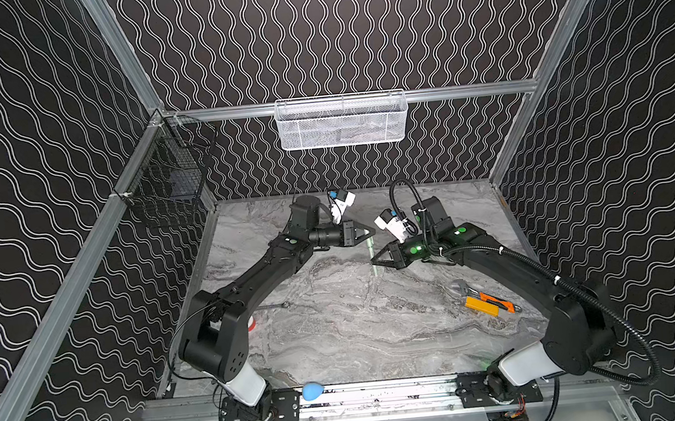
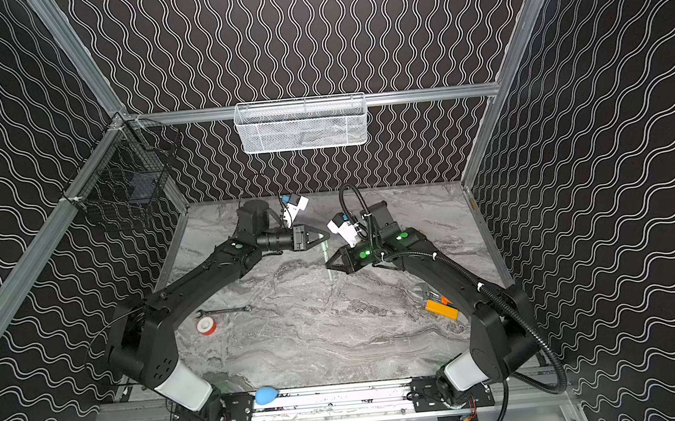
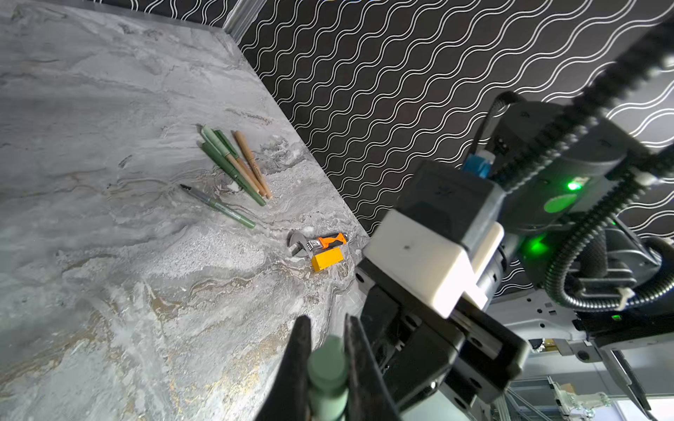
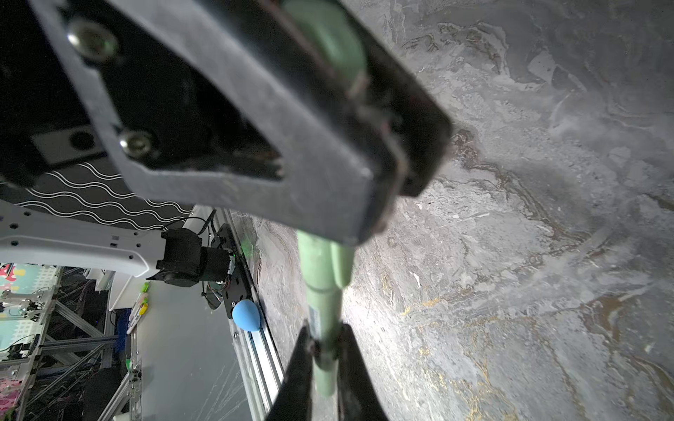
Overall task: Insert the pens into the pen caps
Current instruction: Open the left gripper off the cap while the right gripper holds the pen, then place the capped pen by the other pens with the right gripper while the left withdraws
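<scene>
L fingers (image 3: 297,364) clenched on pale green cap (image 3: 328,368), R fingers (image 4: 299,371) on its pen (image 4: 322,302), mid-air over bench (image 3: 109,255); cap looks seated; several capped pens (image 3: 233,164) piled; one bare pen (image 3: 219,207) left.

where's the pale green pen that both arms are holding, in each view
Top view: pale green pen mid-table, between left gripper and right gripper.
Top view: pen in the same spot.
Left wrist: its capped end, close up between the left fingers.
Right wrist: pen running from the right fingers to the left gripper.
Shared landmark: marble table, in all four.
</scene>
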You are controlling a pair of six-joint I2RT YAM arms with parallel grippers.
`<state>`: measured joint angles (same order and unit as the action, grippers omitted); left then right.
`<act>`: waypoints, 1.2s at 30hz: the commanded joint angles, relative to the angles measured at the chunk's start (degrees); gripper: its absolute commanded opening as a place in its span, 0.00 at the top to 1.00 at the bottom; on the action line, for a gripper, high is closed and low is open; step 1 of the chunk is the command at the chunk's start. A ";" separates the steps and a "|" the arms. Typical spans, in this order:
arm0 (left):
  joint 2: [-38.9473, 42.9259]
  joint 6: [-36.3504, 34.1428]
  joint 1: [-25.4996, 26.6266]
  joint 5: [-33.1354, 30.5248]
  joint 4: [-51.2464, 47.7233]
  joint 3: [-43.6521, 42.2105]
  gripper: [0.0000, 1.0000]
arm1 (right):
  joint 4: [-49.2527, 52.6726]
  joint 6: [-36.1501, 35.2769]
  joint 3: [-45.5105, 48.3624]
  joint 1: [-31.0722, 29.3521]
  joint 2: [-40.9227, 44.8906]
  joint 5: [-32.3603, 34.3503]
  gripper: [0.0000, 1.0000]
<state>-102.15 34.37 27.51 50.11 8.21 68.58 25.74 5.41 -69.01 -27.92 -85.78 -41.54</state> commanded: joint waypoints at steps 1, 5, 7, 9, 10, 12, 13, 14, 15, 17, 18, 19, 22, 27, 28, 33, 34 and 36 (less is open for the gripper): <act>0.70 -1.51 0.84 7.56 -6.10 -1.53 1.00 | -8.23 0.23 -2.11 1.48 0.08 3.81 1.00; 1.69 -2.86 1.06 7.24 -7.72 -3.90 1.00 | -8.76 0.40 -3.53 2.60 -0.09 4.20 1.00; 1.50 -2.75 1.86 7.88 -7.40 -4.58 1.00 | -8.62 0.31 -4.25 4.42 -0.46 3.93 1.00; 1.27 -2.57 3.10 8.33 -7.06 -4.59 1.00 | -8.34 0.16 -4.80 4.63 -0.95 3.54 1.00; 0.92 -2.35 3.76 8.68 -6.69 -4.68 1.00 | -8.38 0.12 -4.97 4.63 -1.03 3.25 1.00; 0.47 -1.31 4.40 8.79 -5.44 -5.18 1.00 | -8.64 0.41 -4.99 4.63 -1.24 3.08 1.00; 0.78 0.15 4.44 8.69 -3.24 -6.09 1.00 | -8.47 0.44 -5.08 4.63 -1.32 3.13 1.00; 1.19 1.62 4.21 8.26 -0.95 -7.05 1.00 | -8.14 0.31 -5.08 4.63 -1.33 3.27 1.00; 1.49 2.46 3.82 7.51 0.38 -7.77 1.00 | -7.71 0.30 -5.00 4.63 -1.34 4.06 1.00; 0.82 3.29 2.96 6.94 1.61 -7.91 1.00 | -7.01 0.35 -4.48 4.71 -1.07 5.45 1.00; 0.24 3.21 2.64 6.63 1.50 -7.34 1.00 | -6.25 0.41 -4.38 4.80 -1.02 6.33 1.00; -0.27 2.93 2.46 5.97 1.06 -6.73 1.00 | -5.45 0.71 -4.45 4.88 -1.07 7.25 1.00; -2.34 1.81 1.76 1.68 -2.21 -4.20 1.00 | -2.13 0.10 -4.81 5.42 -1.25 6.53 0.91; -3.19 9.55 -2.56 -5.20 5.88 -6.26 1.00 | 1.55 -1.81 -4.34 5.51 -0.83 -0.47 0.56; -3.19 11.16 -3.49 -5.14 7.89 -6.63 1.00 | 1.41 -1.58 -3.69 5.42 -0.56 -0.85 0.51; -4.86 14.58 -6.84 -0.55 13.29 -4.15 1.00 | 1.17 -1.31 -1.85 5.12 -0.50 -2.59 0.36; -5.07 14.59 -7.06 0.15 13.33 -3.40 1.00 | 1.45 -1.44 -1.98 4.87 -0.88 -2.68 0.34; -5.34 14.84 -7.29 1.06 13.62 -2.18 1.00 | 1.67 -1.67 -2.79 3.96 -2.01 -2.28 0.32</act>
<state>-107.07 46.92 20.62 48.64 16.58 64.90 26.57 4.89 -71.05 -23.22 -86.87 -42.24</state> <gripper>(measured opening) 0.134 0.676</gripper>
